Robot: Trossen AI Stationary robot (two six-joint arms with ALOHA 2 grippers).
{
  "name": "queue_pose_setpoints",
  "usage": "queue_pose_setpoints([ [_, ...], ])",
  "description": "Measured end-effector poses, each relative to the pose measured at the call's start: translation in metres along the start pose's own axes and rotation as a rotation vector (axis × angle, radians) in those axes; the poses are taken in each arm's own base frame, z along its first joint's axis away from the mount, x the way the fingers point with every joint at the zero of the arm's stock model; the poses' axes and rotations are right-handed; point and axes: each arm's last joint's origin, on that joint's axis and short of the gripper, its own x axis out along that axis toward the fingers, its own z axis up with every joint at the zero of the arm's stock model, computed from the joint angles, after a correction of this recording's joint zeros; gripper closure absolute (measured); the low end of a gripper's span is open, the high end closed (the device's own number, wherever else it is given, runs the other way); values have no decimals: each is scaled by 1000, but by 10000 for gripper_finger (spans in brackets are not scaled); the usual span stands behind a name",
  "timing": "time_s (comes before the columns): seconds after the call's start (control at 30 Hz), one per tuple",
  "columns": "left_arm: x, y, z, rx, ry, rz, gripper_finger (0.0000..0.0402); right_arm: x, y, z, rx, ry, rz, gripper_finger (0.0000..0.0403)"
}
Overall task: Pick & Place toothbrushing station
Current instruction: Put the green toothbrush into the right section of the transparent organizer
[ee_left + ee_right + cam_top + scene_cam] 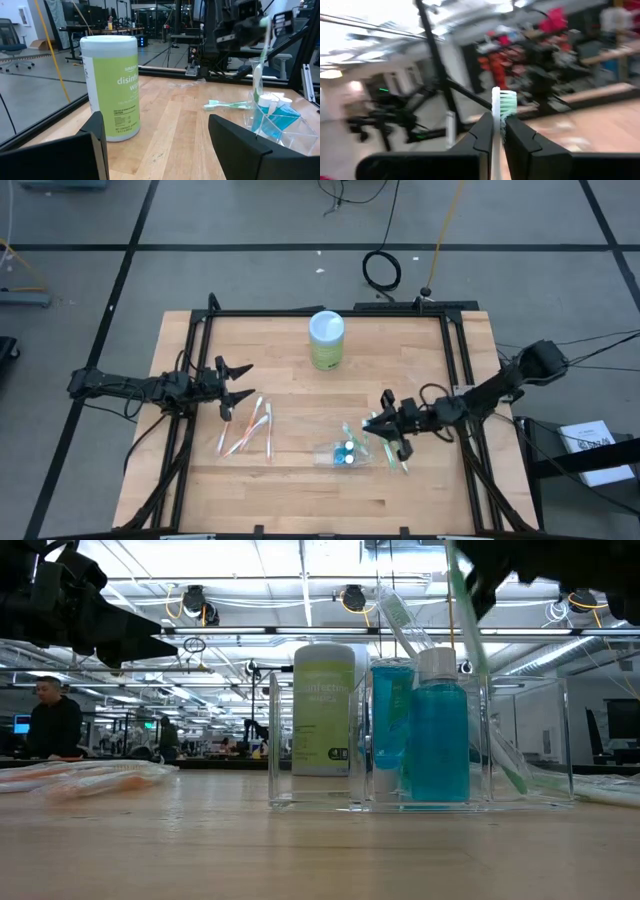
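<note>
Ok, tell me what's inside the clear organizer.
The organizer holds a blue mouthwash bottle, a blue tube and a leaning toothbrush. The right gripper is shut on a green toothbrush above it. The bottles hide part of the lab behind them.

bright overhead lighting; right wrist view blurred

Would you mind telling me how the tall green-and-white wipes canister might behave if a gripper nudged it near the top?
The tall green-and-white wipes canister stands upright on a narrow round base, so a high push would probably tip it. Once on its side, its cylindrical body would likely roll across the smooth wooden table. Its glossy label looks somewhat slippery.
</note>
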Motion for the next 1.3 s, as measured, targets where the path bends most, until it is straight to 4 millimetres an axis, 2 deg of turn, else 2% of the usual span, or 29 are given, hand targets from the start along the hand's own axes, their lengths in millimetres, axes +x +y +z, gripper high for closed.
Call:
queue_pose_setpoints([
  [0.13, 0, 0, 0, 0, 0, 0, 176, 2, -3, -8, 27, 18, -59, 383],
  [0.6, 0, 0, 0, 0, 0, 0, 176, 1, 1, -32, 73, 115, -58, 381],
  [0.8, 0, 0, 0, 0, 0, 0, 176, -2, 6, -38, 22, 131, -77, 380],
  [1.3, 0, 0, 0, 0, 0, 0, 176, -4, 4, -45, -11, 200, -94, 379],
])
